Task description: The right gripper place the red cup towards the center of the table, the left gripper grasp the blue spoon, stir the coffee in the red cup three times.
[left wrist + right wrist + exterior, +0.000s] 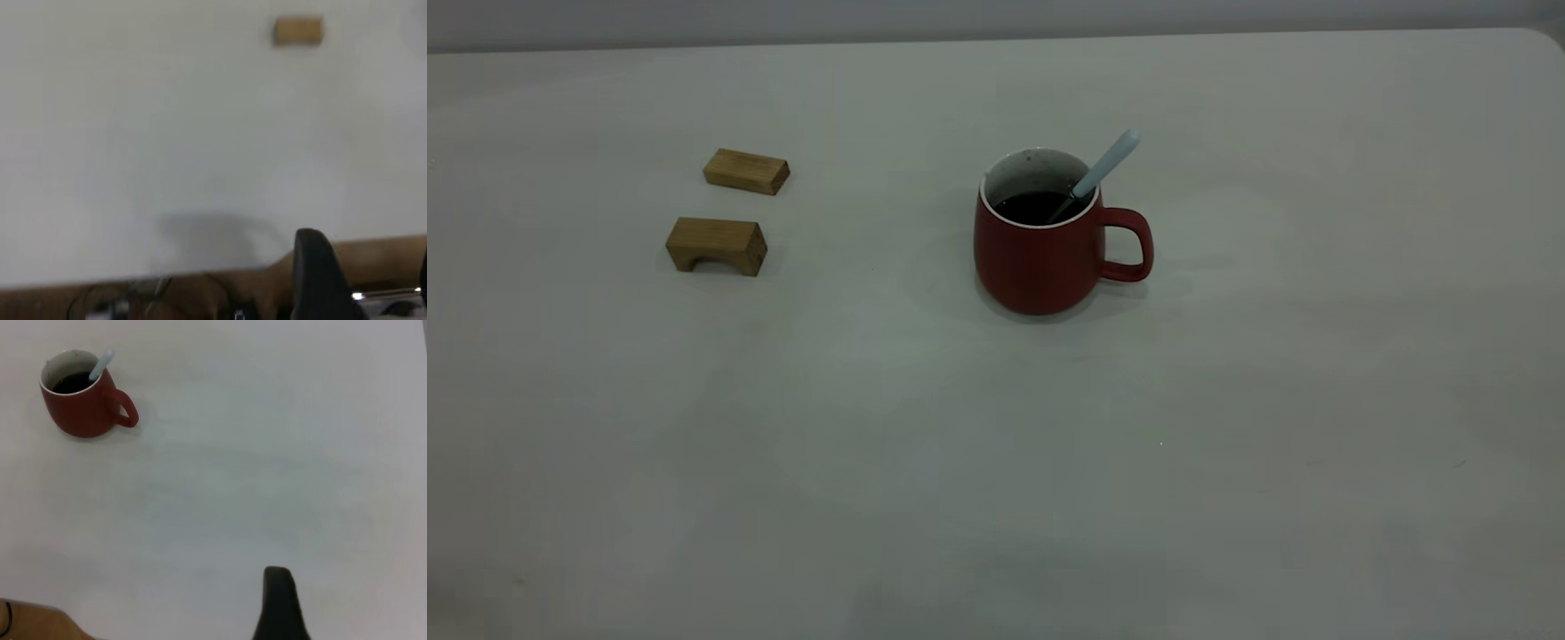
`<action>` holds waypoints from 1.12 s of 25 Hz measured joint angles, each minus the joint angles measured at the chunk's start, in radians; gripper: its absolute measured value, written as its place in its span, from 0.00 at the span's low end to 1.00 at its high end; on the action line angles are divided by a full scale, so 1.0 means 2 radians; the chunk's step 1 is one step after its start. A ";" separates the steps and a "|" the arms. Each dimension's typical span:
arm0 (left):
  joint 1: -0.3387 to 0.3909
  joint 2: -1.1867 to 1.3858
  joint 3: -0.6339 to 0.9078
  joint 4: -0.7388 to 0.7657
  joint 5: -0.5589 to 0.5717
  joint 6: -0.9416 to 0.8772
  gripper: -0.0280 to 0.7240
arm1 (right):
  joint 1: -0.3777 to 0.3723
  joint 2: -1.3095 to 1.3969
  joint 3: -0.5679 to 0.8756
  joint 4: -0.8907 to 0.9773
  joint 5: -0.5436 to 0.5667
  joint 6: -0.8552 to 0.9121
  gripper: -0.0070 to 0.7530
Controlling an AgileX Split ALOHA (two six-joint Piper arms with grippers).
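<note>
The red cup stands upright near the middle of the table, its handle pointing right in the exterior view. Dark coffee fills it partway. The blue spoon leans in the cup against the rim, handle up toward the right, held by nothing. The right wrist view also shows the cup and spoon, far from my right gripper, of which a single black finger shows. My left gripper hangs over the table's edge, fingers wide apart and empty. The exterior view shows neither gripper.
Two tan wooden blocks lie at the table's left: a flat one and an arched one. One block shows far off in the left wrist view. A brown surface lies past the table edge.
</note>
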 joint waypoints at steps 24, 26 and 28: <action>0.072 -0.366 0.208 -0.015 -0.018 0.002 0.62 | 0.000 0.000 0.000 0.000 0.000 0.000 0.78; 0.072 -0.367 0.208 -0.015 -0.018 0.002 0.62 | 0.000 0.000 0.000 0.000 0.000 0.000 0.78; 0.072 -0.367 0.208 -0.015 -0.018 0.002 0.62 | 0.000 0.000 0.000 0.000 0.000 0.000 0.78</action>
